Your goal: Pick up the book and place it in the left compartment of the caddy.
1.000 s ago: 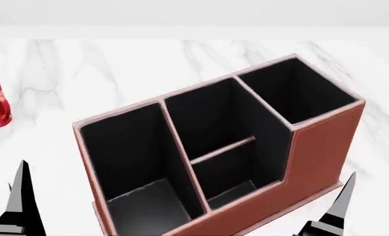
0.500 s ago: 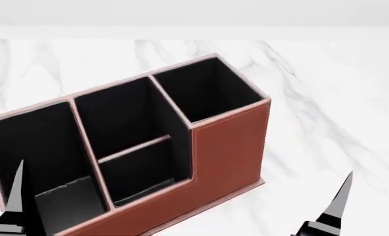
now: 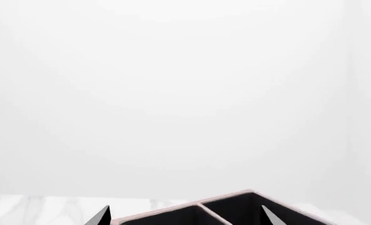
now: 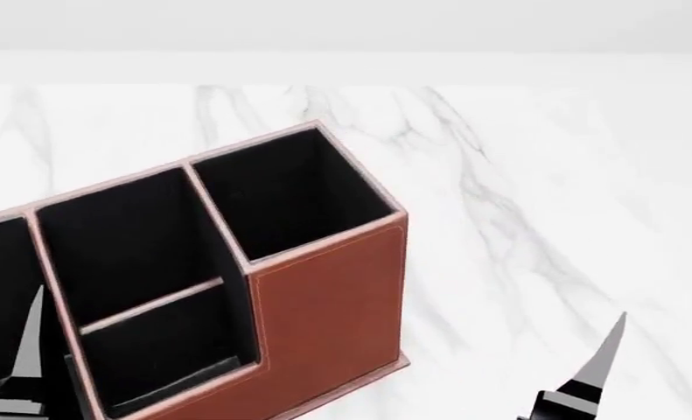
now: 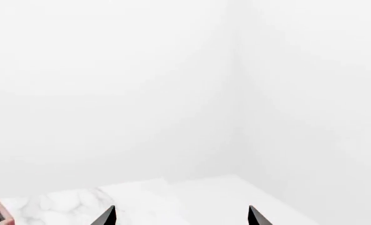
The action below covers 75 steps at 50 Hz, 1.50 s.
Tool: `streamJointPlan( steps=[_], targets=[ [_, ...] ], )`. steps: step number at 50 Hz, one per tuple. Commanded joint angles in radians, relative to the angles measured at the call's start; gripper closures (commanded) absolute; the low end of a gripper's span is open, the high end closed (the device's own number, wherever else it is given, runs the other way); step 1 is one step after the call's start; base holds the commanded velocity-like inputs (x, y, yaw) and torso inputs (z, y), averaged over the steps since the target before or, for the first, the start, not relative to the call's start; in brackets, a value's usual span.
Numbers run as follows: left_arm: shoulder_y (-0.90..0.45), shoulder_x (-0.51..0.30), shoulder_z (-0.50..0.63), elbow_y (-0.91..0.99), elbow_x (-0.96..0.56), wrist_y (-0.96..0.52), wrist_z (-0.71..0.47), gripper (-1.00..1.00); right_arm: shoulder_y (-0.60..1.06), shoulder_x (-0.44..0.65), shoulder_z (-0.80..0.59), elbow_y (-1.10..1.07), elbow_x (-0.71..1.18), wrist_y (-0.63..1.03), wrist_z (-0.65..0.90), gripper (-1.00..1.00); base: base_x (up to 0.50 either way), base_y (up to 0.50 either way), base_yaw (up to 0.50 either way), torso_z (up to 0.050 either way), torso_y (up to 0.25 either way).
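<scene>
Only the fingertips of the robot are showing. In the head view the left gripper's finger (image 4: 24, 367) is appearing as a slim, tapering blade, pale grey on its lit face and black along its shaded edge, widening into a blocky black-and-grey base. The right gripper's finger (image 4: 597, 367) is looking the same, with a light band across its base. In each wrist view, two small black pointed tips (image 3: 101, 216) (image 5: 107, 216) are poking in.

The white marble desk (image 4: 533, 192) carries the reddish-brown caddy (image 4: 322, 315), which stands at its left side and runs out of the head view.
</scene>
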Motion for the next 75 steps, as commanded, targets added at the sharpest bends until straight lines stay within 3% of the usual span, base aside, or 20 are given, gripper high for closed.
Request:
streamJointPlan(
  steps=[1, 75],
  targets=[
    [0.0, -0.011, 0.003, 0.0, -0.007, 0.003, -0.011, -1.0, -0.011, 0.008, -0.013, 0.002, -0.016, -0.024, 0.009, -1.0, 0.0, 0.0, 0.0, 0.0, 0.0],
    [-0.003, -0.054, 0.034, -0.006, -0.036, 0.023, -0.063, -1.0, -0.004, 0.064, -0.082, -0.008, -0.019, -0.036, 0.019, -1.0, 0.0, 0.0, 0.48, 0.0, 0.0]
  ],
)
